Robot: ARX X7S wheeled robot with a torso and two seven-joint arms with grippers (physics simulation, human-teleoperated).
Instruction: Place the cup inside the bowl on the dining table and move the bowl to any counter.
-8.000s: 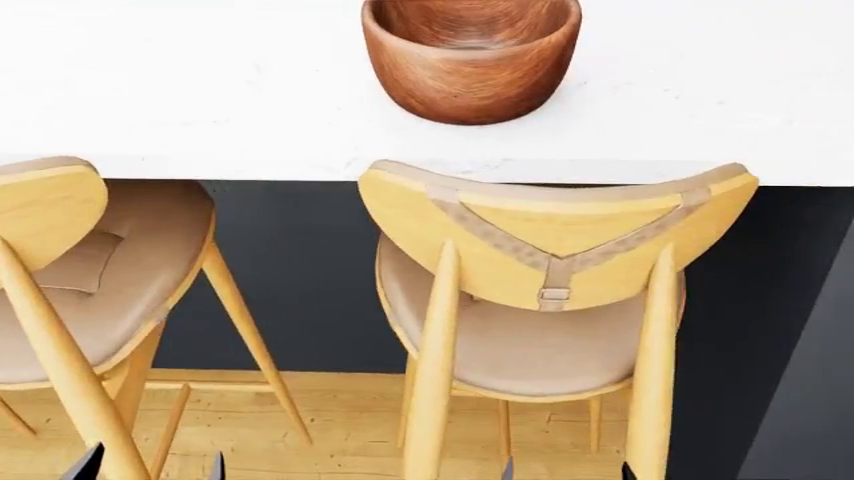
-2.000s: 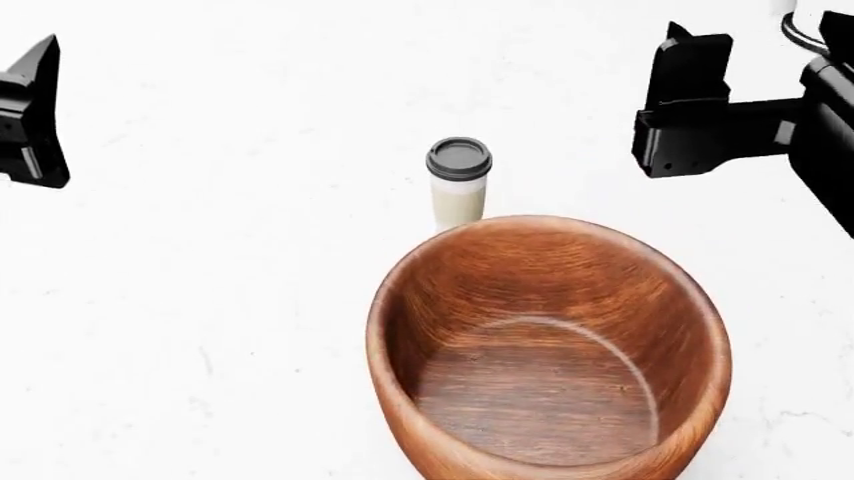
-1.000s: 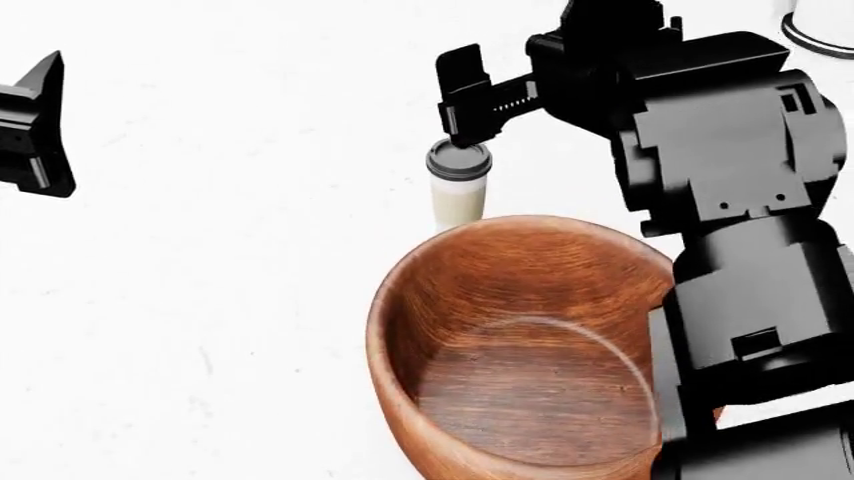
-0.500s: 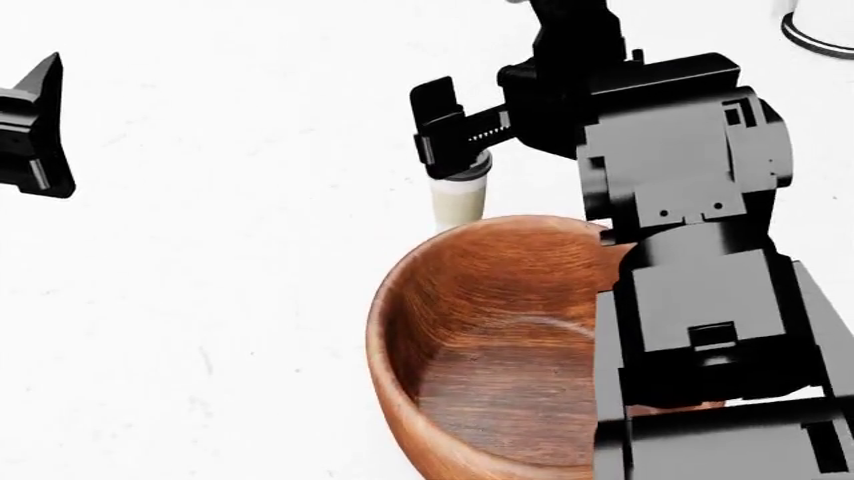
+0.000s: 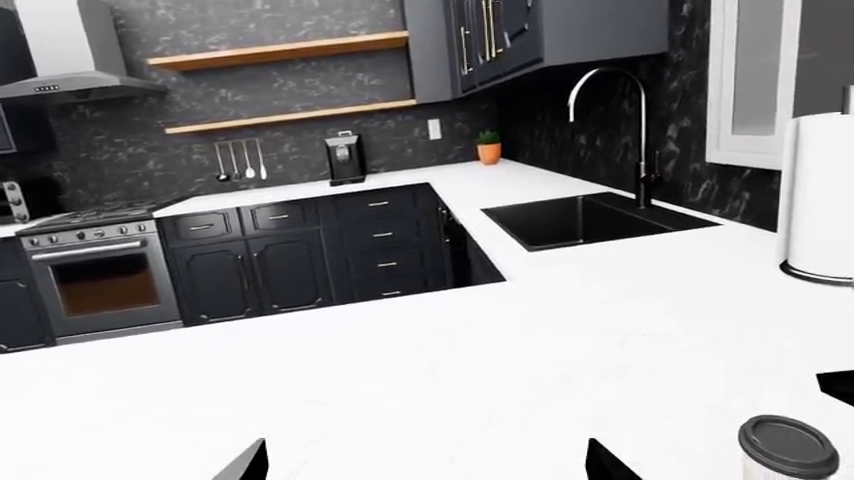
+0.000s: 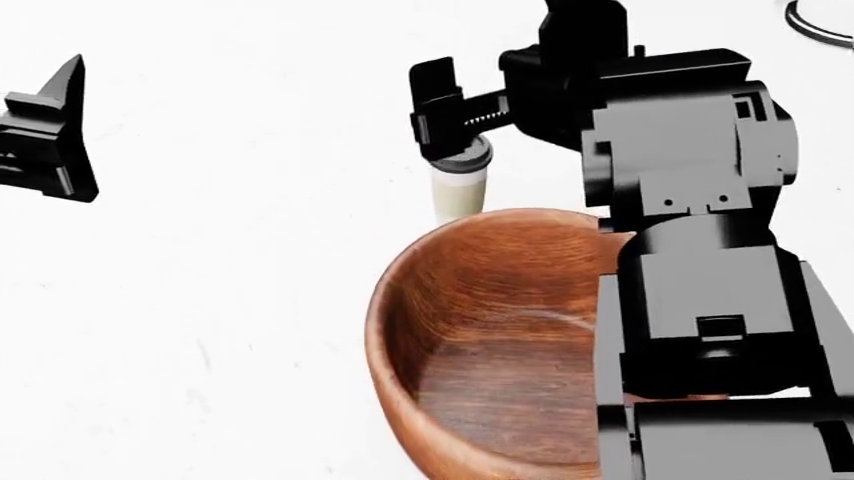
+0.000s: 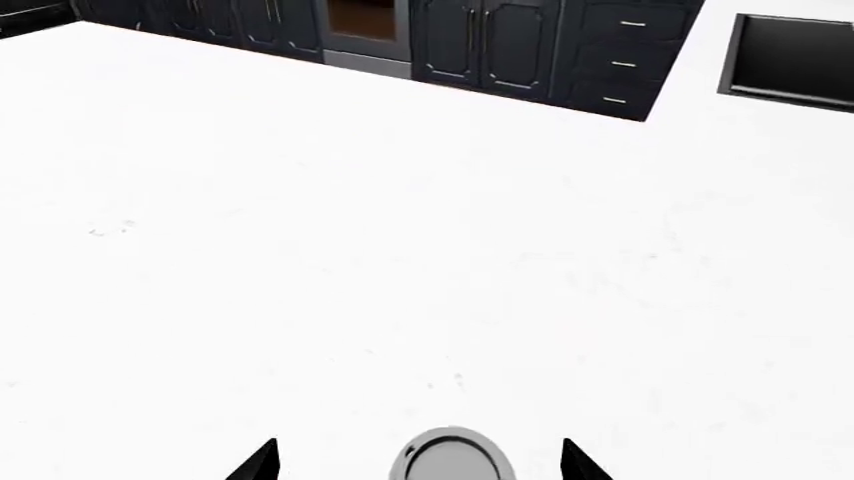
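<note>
Since the small cream tapered cup with the grey lid [image 6: 462, 186] stands upright below the spread fingers of the right hand [image 7: 419, 460], just beyond the big reddish-brown wooden bowl [image 6: 497, 345] on the white worktop [image 6: 240, 320], grip the body below the lid. Probably light, thin-walled, tippy: squeeze gently. Left hand [image 5: 424, 462] wide, empty.

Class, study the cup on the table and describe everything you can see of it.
The cup is small, cream-white and tapered, capped with a round grey lid. It stands upright on the white dining table, just beyond the far rim of the wooden bowl, which hides its base. The right gripper is over it, the fingers not yet around the lid; contact cannot be confirmed.
</note>
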